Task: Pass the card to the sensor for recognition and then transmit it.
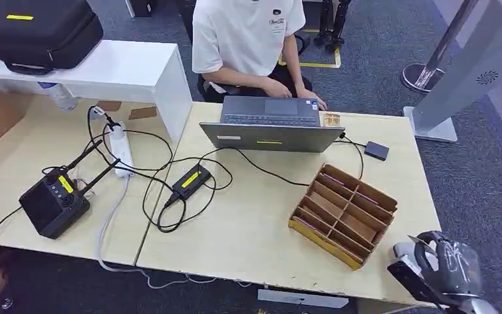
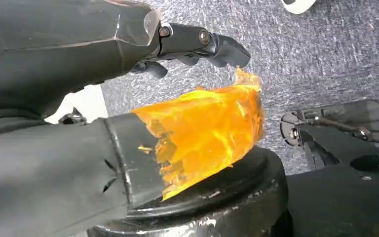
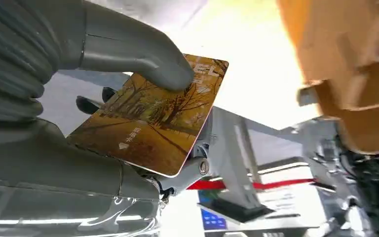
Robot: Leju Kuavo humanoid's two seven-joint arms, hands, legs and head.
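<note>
Card [image 3: 150,118]: thin, stiff, light, probably slick-faced; best held by its flat faces near one edge. Right hand [image 3: 98,98] pinches it, thumb on its printed face, beside the cardboard divider box [image 1: 343,212] at the surface's [image 1: 248,229] near edge. Left hand [image 2: 128,74] hangs, fingers loosely curled, holding nothing.

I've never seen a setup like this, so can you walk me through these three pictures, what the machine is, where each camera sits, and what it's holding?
This is a humanoid robot with two arms. The wide picture comes from its head, looking down at a table with a laptop, a cardboard divider box, cables and a small black device. A person sits behind the laptop. The right hand shows at the lower right. The other two pictures come from cameras at the wrists. The right wrist view shows the right hand pinching an orange card printed with trees under its thumb. The left wrist view shows the left hand hanging above the carpet, holding nothing.
</note>
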